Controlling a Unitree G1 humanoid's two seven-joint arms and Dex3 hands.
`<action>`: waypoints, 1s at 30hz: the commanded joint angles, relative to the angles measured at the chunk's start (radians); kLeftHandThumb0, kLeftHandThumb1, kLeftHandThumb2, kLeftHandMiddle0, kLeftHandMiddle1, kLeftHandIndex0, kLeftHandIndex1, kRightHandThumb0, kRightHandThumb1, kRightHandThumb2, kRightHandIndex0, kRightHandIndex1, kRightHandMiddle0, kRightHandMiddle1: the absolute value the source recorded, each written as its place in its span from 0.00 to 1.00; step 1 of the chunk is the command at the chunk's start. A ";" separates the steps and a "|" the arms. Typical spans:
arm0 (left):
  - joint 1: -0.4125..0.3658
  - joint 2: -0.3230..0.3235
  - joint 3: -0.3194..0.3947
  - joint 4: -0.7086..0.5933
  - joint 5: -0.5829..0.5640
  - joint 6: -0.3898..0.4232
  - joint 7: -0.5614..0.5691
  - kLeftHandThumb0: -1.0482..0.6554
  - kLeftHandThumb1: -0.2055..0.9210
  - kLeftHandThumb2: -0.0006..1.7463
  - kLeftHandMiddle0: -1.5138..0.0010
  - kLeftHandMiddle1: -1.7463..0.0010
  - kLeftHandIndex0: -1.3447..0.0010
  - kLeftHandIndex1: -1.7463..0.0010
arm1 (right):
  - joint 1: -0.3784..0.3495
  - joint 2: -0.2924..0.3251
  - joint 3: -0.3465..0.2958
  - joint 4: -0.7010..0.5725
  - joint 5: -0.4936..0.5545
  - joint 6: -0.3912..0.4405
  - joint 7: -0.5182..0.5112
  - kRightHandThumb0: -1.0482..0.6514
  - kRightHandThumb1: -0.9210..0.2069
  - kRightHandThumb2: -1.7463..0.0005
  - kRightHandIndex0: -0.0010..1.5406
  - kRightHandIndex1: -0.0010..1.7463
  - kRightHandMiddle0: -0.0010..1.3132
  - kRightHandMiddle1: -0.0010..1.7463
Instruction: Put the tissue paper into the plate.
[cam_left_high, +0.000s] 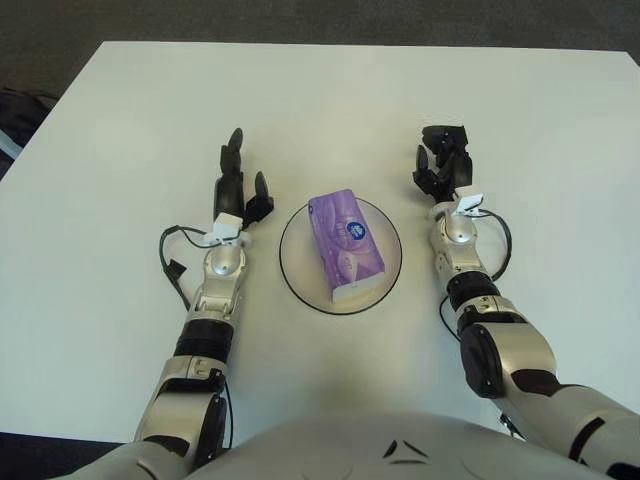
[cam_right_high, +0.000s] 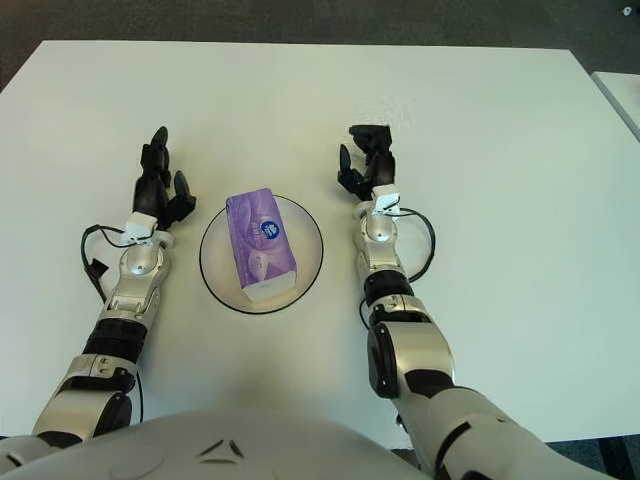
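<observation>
A purple tissue pack (cam_left_high: 346, 244) lies inside a white plate with a dark rim (cam_left_high: 388, 278) at the middle of the white table. My left hand (cam_left_high: 240, 185) shows just left of the plate, fingers stretched out and holding nothing. My right hand (cam_left_high: 443, 165) shows to the right of the plate, fingers loosely curled and holding nothing. Neither hand touches the pack or the plate.
The white table (cam_left_high: 320, 100) spreads wide beyond the plate and hands. A dark floor borders the far edge, and a dark object (cam_left_high: 15, 115) sits off the table's left edge.
</observation>
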 joint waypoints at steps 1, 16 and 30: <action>0.079 -0.011 0.001 0.077 0.022 0.019 0.018 0.17 1.00 0.51 0.90 0.98 1.00 0.75 | 0.239 0.062 -0.012 0.123 -0.017 0.057 -0.127 0.36 0.17 0.55 0.21 0.40 0.00 0.63; 0.079 0.002 -0.003 0.094 0.029 0.018 0.018 0.15 1.00 0.51 0.89 0.99 1.00 0.74 | 0.240 0.078 0.014 0.128 -0.026 0.033 -0.209 0.36 0.13 0.57 0.21 0.36 0.01 0.64; 0.081 0.013 -0.006 0.098 0.033 0.020 0.013 0.14 1.00 0.52 0.87 0.99 1.00 0.71 | 0.265 0.091 0.022 0.083 0.005 0.040 -0.129 0.40 0.24 0.51 0.19 0.40 0.02 0.64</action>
